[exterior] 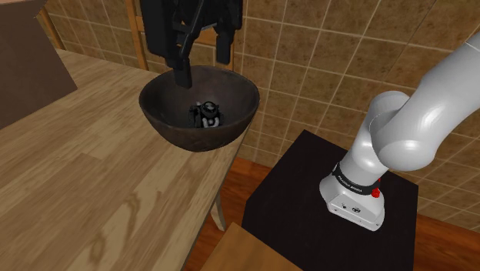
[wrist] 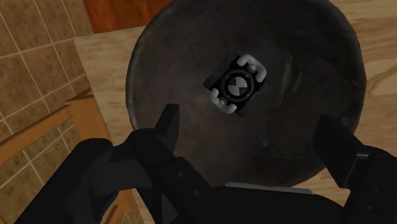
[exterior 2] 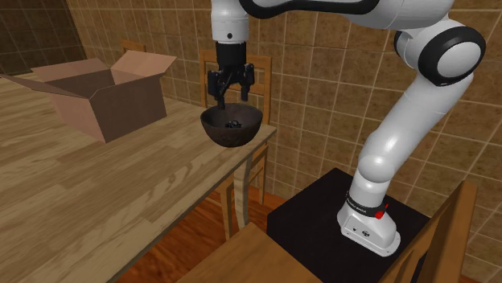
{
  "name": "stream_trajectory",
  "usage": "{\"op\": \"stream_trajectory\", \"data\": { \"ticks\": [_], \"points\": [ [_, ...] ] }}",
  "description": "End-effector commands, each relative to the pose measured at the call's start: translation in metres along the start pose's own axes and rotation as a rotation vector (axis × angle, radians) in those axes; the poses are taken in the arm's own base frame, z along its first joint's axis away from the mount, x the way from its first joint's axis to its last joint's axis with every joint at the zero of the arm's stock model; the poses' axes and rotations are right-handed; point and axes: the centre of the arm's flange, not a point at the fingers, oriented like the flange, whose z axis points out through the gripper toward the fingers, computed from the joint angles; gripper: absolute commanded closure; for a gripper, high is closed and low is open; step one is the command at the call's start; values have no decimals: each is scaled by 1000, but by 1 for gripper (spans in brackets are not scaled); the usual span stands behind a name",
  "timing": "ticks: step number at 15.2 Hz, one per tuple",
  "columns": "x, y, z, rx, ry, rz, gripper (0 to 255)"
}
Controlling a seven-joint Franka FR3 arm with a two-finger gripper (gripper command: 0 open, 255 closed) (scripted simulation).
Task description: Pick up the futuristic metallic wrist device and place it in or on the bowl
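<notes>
- The wrist device (exterior: 206,114) (dark, grey clasps) lies at the bottom of the dark bowl (exterior: 163,122).
- The gripper (exterior: 203,68) hovers just above, fingers apart, empty.

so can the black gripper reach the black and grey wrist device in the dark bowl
Probably yes: the black two-finger gripper hangs open above the dark bowl, and the black and grey wrist device lies uncovered at its bottom.
</notes>
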Motion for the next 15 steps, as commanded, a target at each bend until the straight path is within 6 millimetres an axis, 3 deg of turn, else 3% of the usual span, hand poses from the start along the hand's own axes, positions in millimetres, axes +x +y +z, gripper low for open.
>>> {"op": "stream_trajectory", "data": {
  "ticks": [1, 3, 7, 15],
  "points": [
    [0, 0, 0, 0, 0, 0, 0],
    [0, 0, 0, 0, 0, 0, 0],
    [0, 0, -50, 0, 0, 0, 0],
    [0, 0, -50, 0, 0, 0, 0]
  ]
}}
